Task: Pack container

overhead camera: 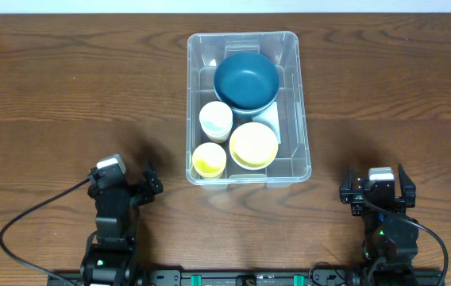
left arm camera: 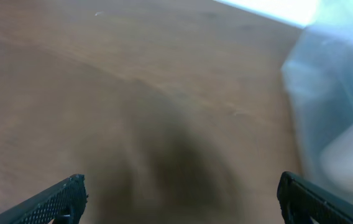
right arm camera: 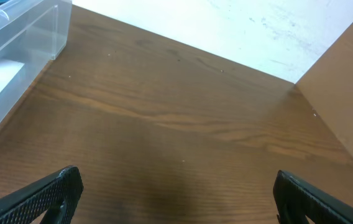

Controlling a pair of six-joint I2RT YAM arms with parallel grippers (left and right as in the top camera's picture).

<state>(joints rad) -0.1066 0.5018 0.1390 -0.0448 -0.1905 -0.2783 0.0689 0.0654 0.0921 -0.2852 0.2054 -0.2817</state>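
Both grippers are raised at the near edge of the worktop (overhead camera: 59, 95) with their jaws spread wide and nothing between them: the left gripper (overhead camera: 124, 181) to the near left of the container (overhead camera: 244, 35), the right gripper (overhead camera: 378, 178) to its near right, each well apart from it.

In the left wrist view the dark ribbed fingers (left arm camera: 58, 200) frame bare wood with a soft dark shadow on it, and the picture is blurred. In the right wrist view the fingers (right arm camera: 52, 190) frame clean, sharp wood grain.

That surface is dark brown wood with long grain running side to side, matte and evenly lit. Along its far edge a pale strip (overhead camera: 51, 6) shows from overhead. The right wrist view shows it as a white wall (right arm camera: 226, 31), faintly scuffed, with a brown panel (right arm camera: 350, 68) meeting it at the right.

On the middle of the worktop, slightly toward the far side, the clear container stands upright. Inside it are a dark teal bowl (overhead camera: 246, 78) at the far end, a white cup (overhead camera: 215, 119) and a white label (overhead camera: 271, 119) in the middle, and a yellow cup (overhead camera: 209, 159) beside a pale yellow bowl (overhead camera: 253, 144) at the near end.

Black cables (overhead camera: 19, 226) loop from the arm bases.
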